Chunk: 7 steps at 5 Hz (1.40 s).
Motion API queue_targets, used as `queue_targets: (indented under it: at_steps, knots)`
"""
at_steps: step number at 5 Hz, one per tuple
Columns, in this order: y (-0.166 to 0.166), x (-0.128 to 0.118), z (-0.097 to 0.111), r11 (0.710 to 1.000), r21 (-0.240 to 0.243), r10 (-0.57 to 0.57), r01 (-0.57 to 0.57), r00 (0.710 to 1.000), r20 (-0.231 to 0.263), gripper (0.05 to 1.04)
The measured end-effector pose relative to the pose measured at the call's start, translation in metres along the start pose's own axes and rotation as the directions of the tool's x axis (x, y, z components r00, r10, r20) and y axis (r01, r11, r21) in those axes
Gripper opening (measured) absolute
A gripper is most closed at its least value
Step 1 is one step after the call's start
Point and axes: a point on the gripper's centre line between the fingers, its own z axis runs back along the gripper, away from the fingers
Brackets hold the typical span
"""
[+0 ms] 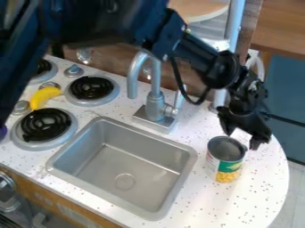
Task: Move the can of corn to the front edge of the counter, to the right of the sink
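Where the speckled counter [262,187] carries the steel sink [122,162], faucet [156,105] is at sink's 1 o'clock. Gripper [243,138] hangs at 1 o'clock of the open can [225,159], fingers well apart, holding nothing. Can upright, sink's 3 o'clock. Banana [44,95] at sink's 11.

The sink [125,156] and faucet [156,104] are smooth, satiny metal; the tin can [226,153] is metal with a glossy printed label. The bench [262,187] looks smooth and speckled, its front edge [56,196] wood. The banana [44,94] resembles smooth plastic.
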Motion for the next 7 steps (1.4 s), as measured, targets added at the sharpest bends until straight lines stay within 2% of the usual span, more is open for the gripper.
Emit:
queue_targets:
  at_steps: [1, 2, 3, 4, 7]
  knots:
    - [0.000, -0.005, -0.003, 1.000, 0.000, 0.013, -0.013, 1.000, -0.003, 1.000]
    - [0.000, -0.022, -0.009, 1.000, 0.000, 0.012, -0.012, 0.999, -0.037, 1.000]
    - [-0.002, -0.032, 0.001, 1.000, -0.012, 0.001, -0.002, 0.999, -0.038, 0.999]
    - [-0.003, -0.034, 0.014, 1.000, -0.024, 0.002, -0.003, 1.000, -0.017, 0.998]
    - [-0.021, -0.065, 0.026, 0.997, -0.064, -0.053, 0.051, 0.998, -0.041, 0.972]
